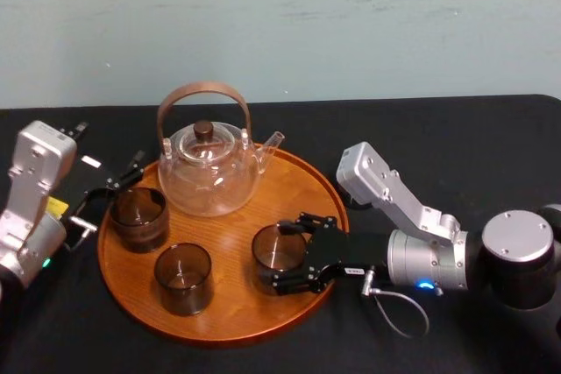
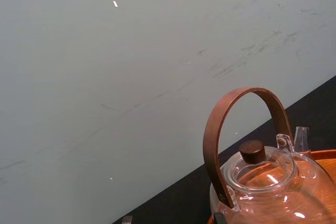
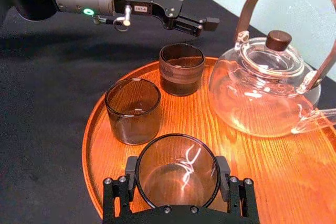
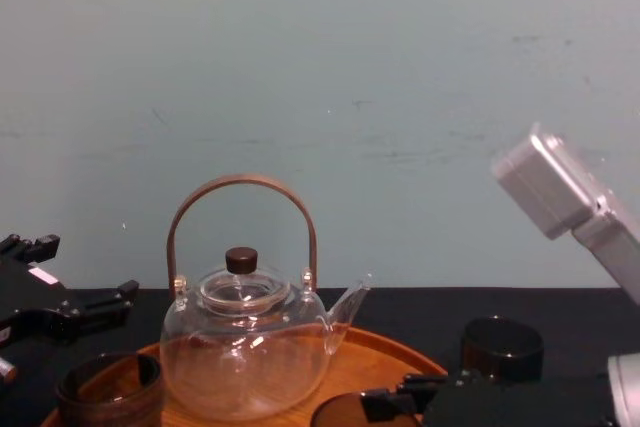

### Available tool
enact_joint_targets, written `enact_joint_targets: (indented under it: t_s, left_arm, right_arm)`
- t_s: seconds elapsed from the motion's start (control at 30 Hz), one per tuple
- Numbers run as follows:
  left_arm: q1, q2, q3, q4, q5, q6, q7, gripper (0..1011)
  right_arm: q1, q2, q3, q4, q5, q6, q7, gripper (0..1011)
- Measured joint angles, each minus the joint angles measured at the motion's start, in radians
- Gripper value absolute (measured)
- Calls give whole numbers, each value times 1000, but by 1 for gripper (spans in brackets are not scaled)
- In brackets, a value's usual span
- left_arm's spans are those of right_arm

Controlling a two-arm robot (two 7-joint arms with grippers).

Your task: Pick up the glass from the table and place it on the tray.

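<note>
The dark glass is over the front right part of the orange-brown tray. My right gripper is shut on it, one pad against each side. I cannot tell whether its base touches the wood. My left gripper hangs open by the tray's left rim with nothing between its fingers. It is next to another dark glass. The tray lies on the black-clothed table.
A clear teapot with a brown arched handle stands at the back of the tray. A third dark glass stands at the tray's front left. A pale wall rises behind the table.
</note>
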Motion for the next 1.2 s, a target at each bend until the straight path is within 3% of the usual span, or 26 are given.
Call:
enact_joint_targets:
  t_s: [0.9, 0.93, 1.0, 1.2]
  left_arm:
    - [0, 0, 0, 0, 0, 0, 0, 1001]
    - [0, 0, 0, 0, 0, 0, 0, 1001]
    - [0, 0, 0, 0, 0, 0, 0, 1001]
    - [0, 0, 0, 0, 0, 0, 0, 1001]
  right_arm:
    - [1, -4, -6, 14, -9, 2, -1, 905]
    - [0, -4, -5, 14, -6, 3, -1, 1002]
    - [0, -4, -5, 14, -6, 3, -1, 1002]
    - [-41, 43, 47, -25, 63, -26, 21, 1002]
